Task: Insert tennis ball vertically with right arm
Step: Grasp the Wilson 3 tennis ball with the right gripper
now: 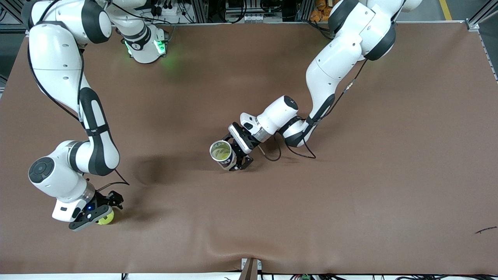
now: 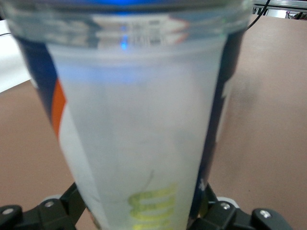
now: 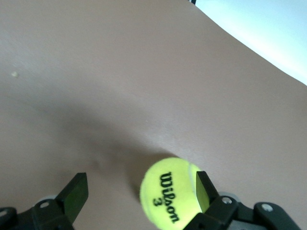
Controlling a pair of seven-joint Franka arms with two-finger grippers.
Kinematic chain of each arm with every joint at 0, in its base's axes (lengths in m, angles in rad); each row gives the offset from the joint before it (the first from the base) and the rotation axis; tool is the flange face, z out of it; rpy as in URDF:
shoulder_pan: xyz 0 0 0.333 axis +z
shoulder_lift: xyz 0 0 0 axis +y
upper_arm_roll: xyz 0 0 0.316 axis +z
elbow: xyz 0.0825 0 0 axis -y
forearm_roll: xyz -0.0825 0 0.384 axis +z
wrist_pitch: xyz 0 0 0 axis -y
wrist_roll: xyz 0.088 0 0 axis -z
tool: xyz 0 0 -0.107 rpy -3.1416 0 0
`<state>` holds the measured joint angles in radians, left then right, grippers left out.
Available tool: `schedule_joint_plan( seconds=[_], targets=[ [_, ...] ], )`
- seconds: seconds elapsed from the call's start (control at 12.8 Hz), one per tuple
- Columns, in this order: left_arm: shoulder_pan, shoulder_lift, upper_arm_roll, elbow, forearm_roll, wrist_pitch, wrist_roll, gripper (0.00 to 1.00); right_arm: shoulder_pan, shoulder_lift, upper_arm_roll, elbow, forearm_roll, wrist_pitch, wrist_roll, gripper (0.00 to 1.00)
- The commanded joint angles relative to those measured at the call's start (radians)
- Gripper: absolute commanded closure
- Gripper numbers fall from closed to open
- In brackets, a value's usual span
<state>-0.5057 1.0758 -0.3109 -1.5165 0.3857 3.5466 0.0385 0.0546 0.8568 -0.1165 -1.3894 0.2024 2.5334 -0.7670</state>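
A yellow-green Wilson tennis ball [image 1: 106, 217] lies on the brown table near the front camera, at the right arm's end. My right gripper [image 1: 102, 210] is still above it and open; in the right wrist view the ball [image 3: 170, 196] sits between the fingers, near one fingertip [image 3: 202, 189], with a wide gap to the other. My left gripper [image 1: 238, 156] is over the middle of the table, shut on a clear cup [image 1: 222, 154] with blue and orange print. The cup is tilted, with its mouth showing to the front camera. It fills the left wrist view [image 2: 139, 120].
The brown cloth [image 1: 350, 194] covers the whole table and is wrinkled by a clamp [image 1: 250, 268] at the near edge. A small dark scrap [image 1: 485, 230] lies at the left arm's end of the table. The right arm's base [image 1: 146, 46] glows green along the top edge.
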Motion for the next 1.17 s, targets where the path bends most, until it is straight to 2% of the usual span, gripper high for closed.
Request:
schedule_joint_plan(
  seconds=[0.0,0.55,0.62,0.7,0.78,1.09],
  targets=[
    [-0.004,-0.002,0.004,0.002,-0.004,0.011,0.001,0.01,-0.045,0.057,0.017,0.052,-0.003,0.074,-0.136,0.0],
    [-0.002,-0.008,0.004,-0.019,-0.005,0.011,0.001,0.0,-0.064,0.082,0.021,0.046,0.012,0.1,-0.147,0.0],
    [-0.002,-0.008,0.004,-0.022,-0.004,0.011,0.001,0.0,-0.064,0.082,0.021,0.046,0.012,0.1,-0.144,0.26],
    [-0.001,-0.008,0.004,-0.025,-0.004,0.011,0.001,0.0,-0.062,0.082,0.023,0.046,0.012,0.1,-0.144,0.44],
    [-0.001,-0.013,0.003,-0.028,-0.004,0.011,0.001,0.0,-0.062,0.082,0.024,0.046,0.012,0.1,-0.143,0.5],
    [0.007,-0.024,-0.007,-0.05,-0.005,0.011,-0.005,0.0,-0.053,0.073,0.028,0.047,0.035,0.09,-0.111,0.5]
  ],
)
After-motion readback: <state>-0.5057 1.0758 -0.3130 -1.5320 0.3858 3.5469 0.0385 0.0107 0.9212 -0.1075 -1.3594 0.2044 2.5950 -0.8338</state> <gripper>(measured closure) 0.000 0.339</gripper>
